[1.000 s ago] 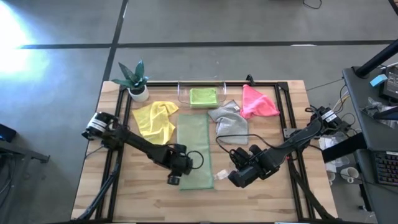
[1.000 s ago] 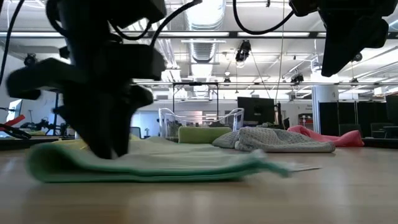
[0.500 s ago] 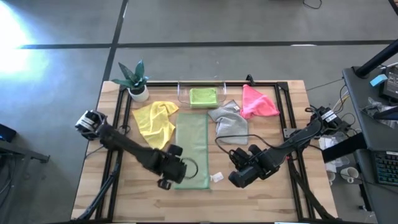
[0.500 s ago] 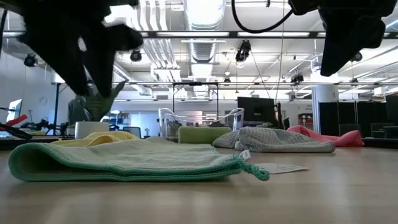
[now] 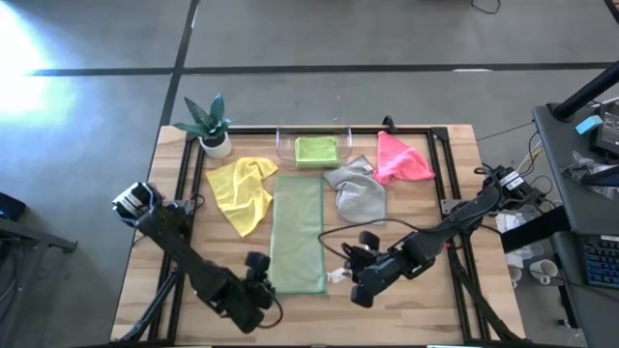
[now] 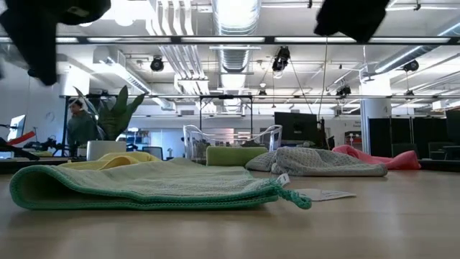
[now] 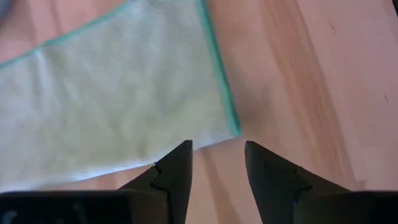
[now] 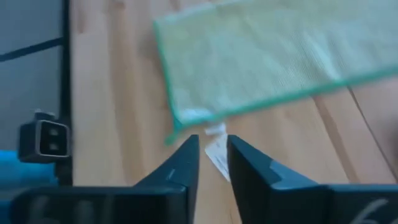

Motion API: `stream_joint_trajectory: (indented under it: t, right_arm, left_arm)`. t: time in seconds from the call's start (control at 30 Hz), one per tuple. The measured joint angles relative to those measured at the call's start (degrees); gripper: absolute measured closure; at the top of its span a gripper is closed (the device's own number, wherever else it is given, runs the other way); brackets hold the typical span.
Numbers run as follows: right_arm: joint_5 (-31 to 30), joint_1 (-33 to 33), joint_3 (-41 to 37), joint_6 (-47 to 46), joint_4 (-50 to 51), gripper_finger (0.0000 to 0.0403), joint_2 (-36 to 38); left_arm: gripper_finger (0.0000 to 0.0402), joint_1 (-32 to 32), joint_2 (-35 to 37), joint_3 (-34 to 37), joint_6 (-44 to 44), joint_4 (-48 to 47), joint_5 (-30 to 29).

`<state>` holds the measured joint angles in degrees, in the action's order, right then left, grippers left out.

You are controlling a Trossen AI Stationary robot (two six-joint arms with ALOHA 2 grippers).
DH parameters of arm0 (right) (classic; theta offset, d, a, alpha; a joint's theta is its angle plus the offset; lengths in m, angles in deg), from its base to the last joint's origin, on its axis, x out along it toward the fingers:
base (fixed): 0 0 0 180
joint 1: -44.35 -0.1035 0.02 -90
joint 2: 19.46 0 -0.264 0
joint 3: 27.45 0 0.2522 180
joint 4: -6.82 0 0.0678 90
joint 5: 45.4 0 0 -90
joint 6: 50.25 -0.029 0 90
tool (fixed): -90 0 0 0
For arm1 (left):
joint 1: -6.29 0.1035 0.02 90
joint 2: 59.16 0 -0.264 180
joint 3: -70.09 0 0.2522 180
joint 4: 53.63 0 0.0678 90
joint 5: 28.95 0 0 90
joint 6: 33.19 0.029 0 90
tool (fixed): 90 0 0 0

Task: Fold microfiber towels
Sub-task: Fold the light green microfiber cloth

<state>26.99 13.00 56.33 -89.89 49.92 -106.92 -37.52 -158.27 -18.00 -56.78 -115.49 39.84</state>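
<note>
Going L to R across the high view:

Left gripper [image 5: 253, 290] sits low in the frame, just L of centre, beside the near-left corner of the sage towel [image 5: 298, 240]. Its wrist view shows the fingers apart w/ nothing between them, the towel corner just ahead.

Yellow towel [image 5: 242, 188], upper left of centre, lies crumpled, not yet folded.

Sage towel, centre of frame, lies as a long narrow strip; low view shows doubled layers, so it looks folded once lengthwise. Judged: needs at least one more fold across to be done.

Lime towel [image 5: 315, 150], top centre, sits as a small neat square inside the clear tray [image 5: 286, 141]. Looks finished and put away.

Grey towel [image 5: 358, 191], just R of centre, is loosely heaped, unfolded.

Right gripper [image 5: 360, 286] is low, R of centre, near the strip's near-right corner and its white tag [image 5: 338, 275]. Wrist view shows fingers slightly apart, gripping nothing, tag just ahead.

Pink towel [image 5: 398, 159], upper right, is bunched, unfolded.

Tally, as a judgement: approx. one done, one half done, three untouched. Next likely step is both grippers taking the strip's near corners.
</note>
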Motion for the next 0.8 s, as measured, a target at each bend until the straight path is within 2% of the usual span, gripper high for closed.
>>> stream_joint_trajectory:
  t: [0.17, 0.33, 0.6, 0.8]
  right_arm:
    - [-0.5, 0.0, 0.0, 10.2, -5.8, 0.028, -2.1]
    - [-0.2, -0.2, 0.0, 18.0, -10.1, 0.0254, -5.7]
    - [0.0, -0.3, 0.0, 20.2, -11.9, 0.0247, -9.5]
    - [0.0, -0.3, 0.0, 21.4, -13.8, 0.0246, -11.1]
  left_arm:
    - [0.0269, -1.9, -4.6, 0.0, 0.1, 1.4, -0.1]
    - [0.0269, -1.9, -8.1, 0.0, 0.2, 2.1, -0.3]
    - [0.0269, -1.9, -10.9, 0.1, 0.3, 3.6, -1.8]
    - [0.0269, -1.9, -12.0, 0.0, 0.5, 4.2, -6.2]
